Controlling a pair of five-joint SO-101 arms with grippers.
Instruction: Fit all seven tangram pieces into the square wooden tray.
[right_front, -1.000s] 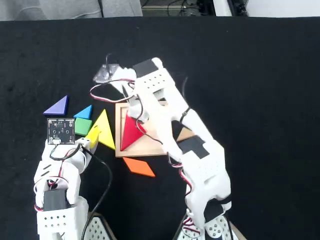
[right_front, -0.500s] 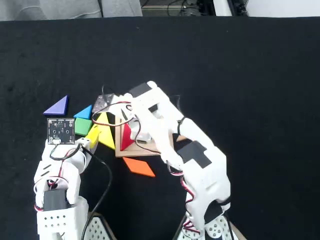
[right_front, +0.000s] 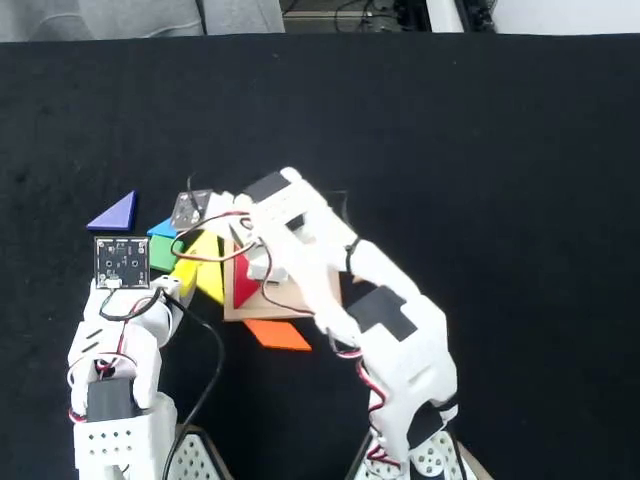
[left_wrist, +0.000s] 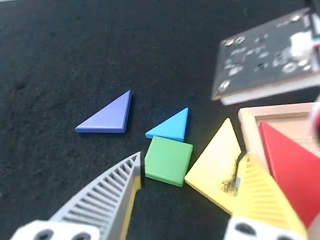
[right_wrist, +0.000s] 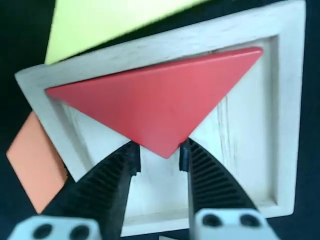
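Right arm swings frame-left, nudging tray (right_front: 236, 313) along; right gripper (right_wrist: 158, 150) nips apex of red triangle (right_wrist: 150, 107) lying in tray, left of centre; piece judged light, stiff, slick, so better gripped across its edges; left gripper (left_wrist: 190, 165) gapes empty.

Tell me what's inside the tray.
A red triangle lies in the tray, its tip gripped by the right gripper. Bare wood shows beside it; the fingers cover part of the floor.

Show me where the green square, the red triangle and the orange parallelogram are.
green square (left_wrist: 168, 161), left wrist view, middle of its top face.
red triangle (right_wrist: 155, 112), right wrist view, middle of its face.
orange parallelogram (right_front: 278, 334), high view, its middle.
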